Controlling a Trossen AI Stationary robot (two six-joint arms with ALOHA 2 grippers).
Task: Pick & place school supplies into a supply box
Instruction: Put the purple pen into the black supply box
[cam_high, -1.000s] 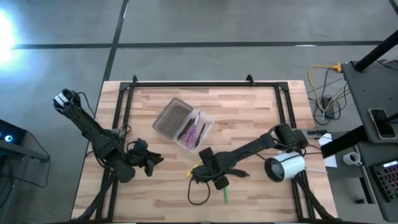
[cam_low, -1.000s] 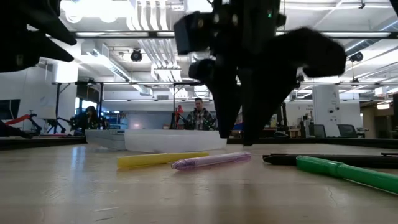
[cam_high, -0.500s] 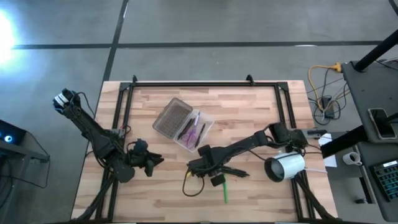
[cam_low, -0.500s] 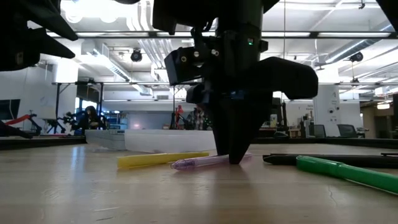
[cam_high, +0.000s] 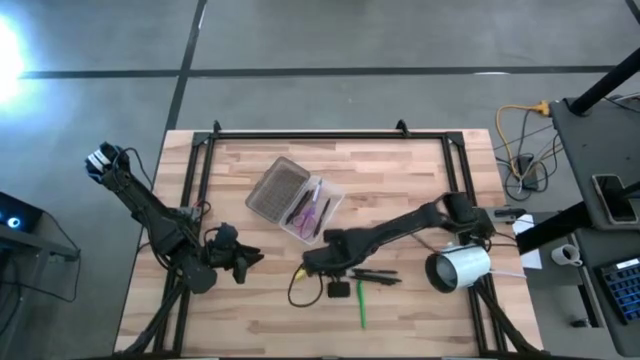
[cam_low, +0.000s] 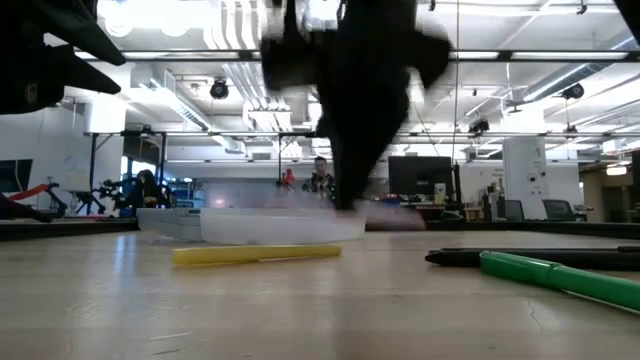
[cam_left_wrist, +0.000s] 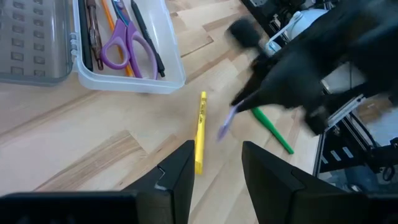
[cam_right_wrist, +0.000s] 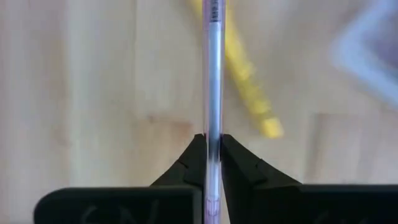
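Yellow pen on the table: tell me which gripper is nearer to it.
Right. The right gripper, shut on a purple pen, is just above the yellow pen; the left gripper waits farther off, toward the table's left side.

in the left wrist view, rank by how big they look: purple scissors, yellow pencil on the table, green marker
1. yellow pencil, the longest.
2. purple scissors.
3. green marker; it is partly hidden by the right gripper and lies farther off.

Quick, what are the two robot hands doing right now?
Left gripper: open, empty, waiting at the table's left side.
Right gripper: closed on the purple pen, lifted above the yellow pencil.
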